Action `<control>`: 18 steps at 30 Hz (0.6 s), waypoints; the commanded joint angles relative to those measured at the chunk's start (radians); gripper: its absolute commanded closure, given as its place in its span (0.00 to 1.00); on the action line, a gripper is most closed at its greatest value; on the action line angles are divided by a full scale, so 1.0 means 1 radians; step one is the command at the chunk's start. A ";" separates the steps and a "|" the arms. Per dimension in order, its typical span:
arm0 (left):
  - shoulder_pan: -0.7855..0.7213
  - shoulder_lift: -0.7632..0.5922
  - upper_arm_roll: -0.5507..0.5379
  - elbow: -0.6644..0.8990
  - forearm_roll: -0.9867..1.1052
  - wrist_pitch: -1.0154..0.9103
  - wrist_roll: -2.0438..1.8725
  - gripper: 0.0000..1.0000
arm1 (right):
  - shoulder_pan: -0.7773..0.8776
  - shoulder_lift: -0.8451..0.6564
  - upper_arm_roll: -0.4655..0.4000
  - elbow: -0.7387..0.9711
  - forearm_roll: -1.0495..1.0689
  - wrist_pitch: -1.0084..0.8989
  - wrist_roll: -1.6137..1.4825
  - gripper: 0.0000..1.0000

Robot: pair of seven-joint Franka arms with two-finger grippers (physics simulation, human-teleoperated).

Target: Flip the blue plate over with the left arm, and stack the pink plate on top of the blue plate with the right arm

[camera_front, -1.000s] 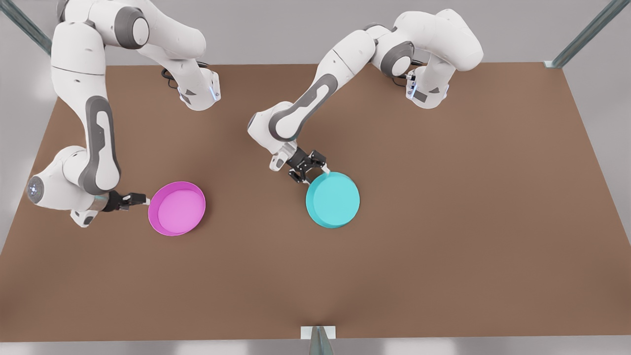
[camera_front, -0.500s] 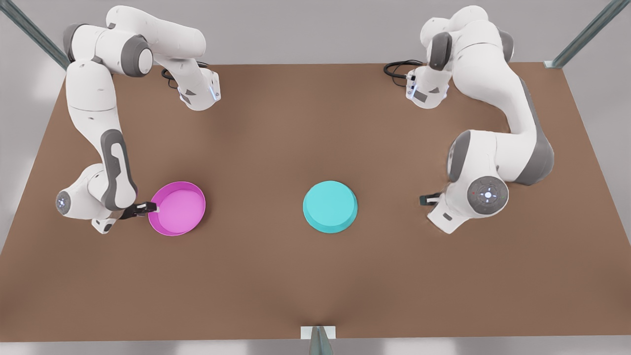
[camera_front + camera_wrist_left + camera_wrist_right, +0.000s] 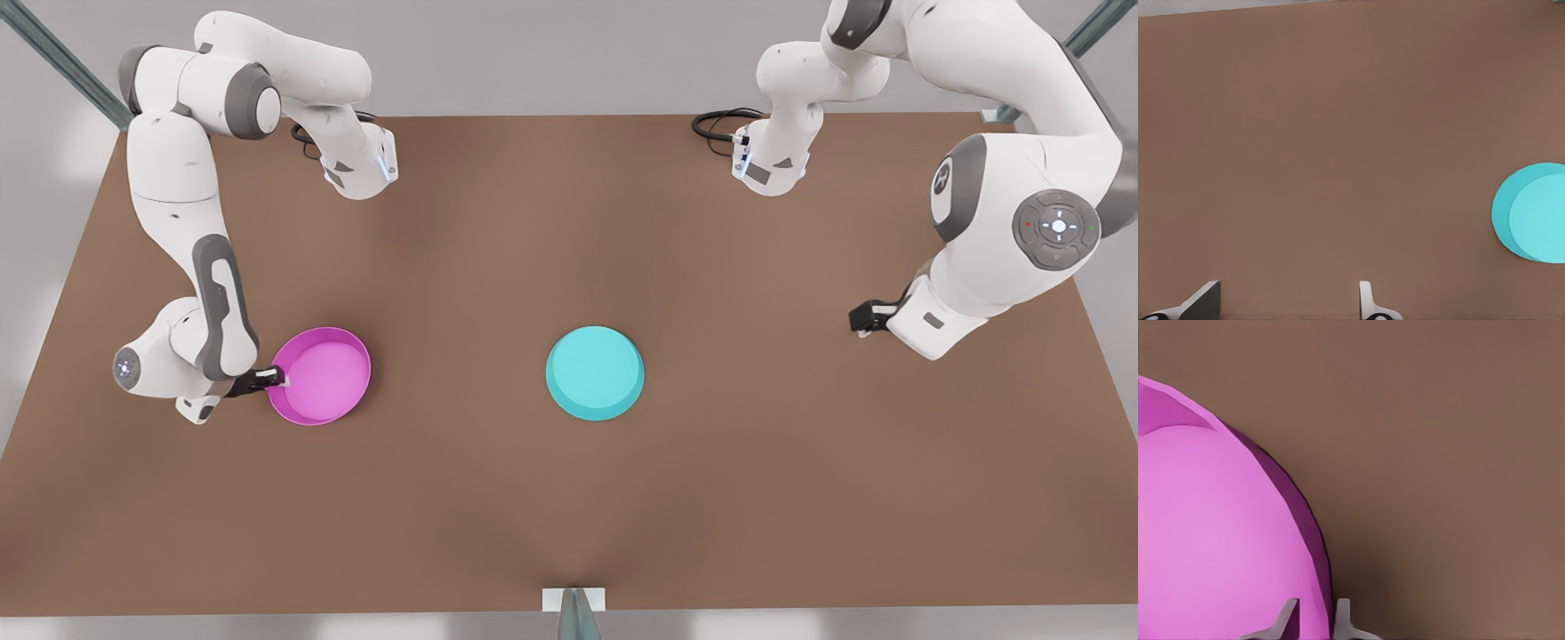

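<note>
the blue plate (image 3: 595,372) lies rim-down at the middle of the counter (image 3: 569,498), so the flip looks done. stacking is in hand: the right pincer (image 3: 277,380), at the frame's left, is clamped on the rim of the pink plate (image 3: 322,375). next comes a lift and carry across to the blue plate. the left pincer (image 3: 864,316) waits at far right, fingers apart.

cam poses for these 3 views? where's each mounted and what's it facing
Front: high above the table, looking down; both arms, pink plate, blue plate.
Left wrist: on the left gripper, facing table; its open fingertips, blue plate apart.
Right wrist: on the right gripper, fingers straddling the pink plate rim.
Each wrist shares one plate with front.
</note>
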 commanded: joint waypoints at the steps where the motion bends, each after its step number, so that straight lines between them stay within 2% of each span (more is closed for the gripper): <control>1: -0.001 -0.001 0.000 0.000 0.007 -0.001 0.000 0.00 | 0.000 0.000 0.000 0.000 0.000 0.000 0.000 0.71; 3: 0.000 -0.001 0.000 0.000 0.007 -0.001 0.000 0.00 | 0.000 -0.002 0.000 0.002 0.000 0.000 0.000 0.78; 16: 0.005 -0.004 0.003 0.000 0.002 -0.029 0.017 0.00 | 0.000 -0.009 0.002 0.005 -0.001 -0.012 -0.002 0.79; 18: 0.005 -0.006 0.032 0.000 -0.005 -0.014 0.069 0.00 | 0.002 -0.011 0.005 0.006 -0.001 -0.017 -0.020 0.79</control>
